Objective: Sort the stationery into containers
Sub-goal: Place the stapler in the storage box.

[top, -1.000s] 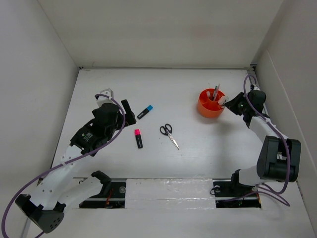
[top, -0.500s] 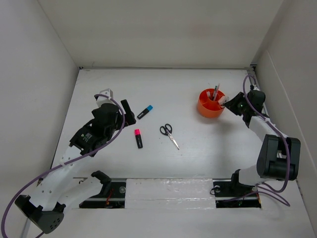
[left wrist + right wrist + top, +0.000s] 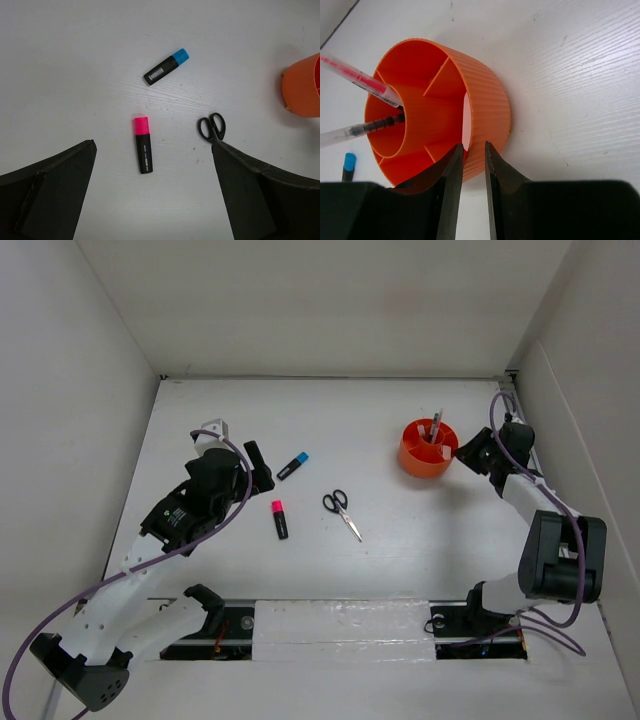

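The orange tub (image 3: 425, 455) stands at the back right. My right gripper (image 3: 463, 449) is at its right rim. In the right wrist view the gripper (image 3: 474, 146) stands a narrow gap apart over the tub wall (image 3: 490, 110), holding nothing. A pale eraser (image 3: 465, 117) stands inside against that wall. A pink pencil (image 3: 360, 77) and a dark pen (image 3: 370, 127) lean in the tub. The pink-and-black highlighter (image 3: 280, 520), blue-capped marker (image 3: 293, 466) and scissors (image 3: 341, 512) lie mid-table. My left gripper (image 3: 260, 468) is wide open above the highlighter (image 3: 142, 145).
White walls close in the table on the left, back and right; the right wall is just behind my right arm. In the left wrist view the marker (image 3: 166, 66), scissors (image 3: 212, 126) and tub (image 3: 302, 87) show on bare white table.
The pale eraser seen at my right gripper's tips a second ago now sits inside the tub. The right gripper shifted slightly right. The left arm has not moved.
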Robot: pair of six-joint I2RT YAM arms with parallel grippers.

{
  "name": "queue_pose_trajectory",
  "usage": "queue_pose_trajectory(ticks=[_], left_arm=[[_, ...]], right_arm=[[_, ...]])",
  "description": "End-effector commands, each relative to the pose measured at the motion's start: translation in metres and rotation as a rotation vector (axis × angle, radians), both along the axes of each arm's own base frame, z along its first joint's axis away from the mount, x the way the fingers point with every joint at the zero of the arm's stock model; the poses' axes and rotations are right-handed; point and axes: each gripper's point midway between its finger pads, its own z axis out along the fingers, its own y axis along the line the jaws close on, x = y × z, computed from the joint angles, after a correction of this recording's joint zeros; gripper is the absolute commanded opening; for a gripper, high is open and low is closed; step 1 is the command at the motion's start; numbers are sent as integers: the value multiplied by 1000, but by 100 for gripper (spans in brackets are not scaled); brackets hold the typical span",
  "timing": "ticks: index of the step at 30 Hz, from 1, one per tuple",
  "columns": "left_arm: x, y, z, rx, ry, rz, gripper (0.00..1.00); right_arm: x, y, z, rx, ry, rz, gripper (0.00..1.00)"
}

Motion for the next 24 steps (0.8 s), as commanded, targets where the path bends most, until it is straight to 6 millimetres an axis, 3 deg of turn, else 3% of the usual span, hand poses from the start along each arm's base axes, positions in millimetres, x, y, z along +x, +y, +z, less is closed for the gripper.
queue_pose_trajectory(ticks=[1, 6, 8, 12, 16, 17, 19, 20, 23, 24], left_arm=[[1, -1, 7, -10, -31, -11, 100], [1, -1, 7, -10, -31, -11, 100], [1, -1, 7, -10, -31, -11, 100], [3, 3, 8, -6, -38, 17, 100], [3, 9, 7, -3, -38, 55, 100], [2, 9, 5, -6, -30, 60, 100], [3, 11, 2, 4, -18, 76, 100], [5, 13, 0, 7, -13, 94, 100], [7, 16, -6, 28, 3, 120, 100], [6, 17, -8, 33, 11, 120, 100]], right_arm=[[3, 3, 33, -30, -96, 23, 30], [-2, 15, 68, -15, -191, 81, 31], [-5, 17, 90, -24, -255, 91, 36], [-17, 45, 122, -22, -343, 173, 49], [-30, 81, 128, -117, -334, 229, 58], [-35, 107, 132, -129, -336, 289, 59], [-44, 127, 127, -154, -313, 339, 62], [-52, 147, 125, -149, -309, 392, 62], [-64, 167, 120, -155, -300, 440, 67], [-74, 184, 115, -154, -292, 486, 67]])
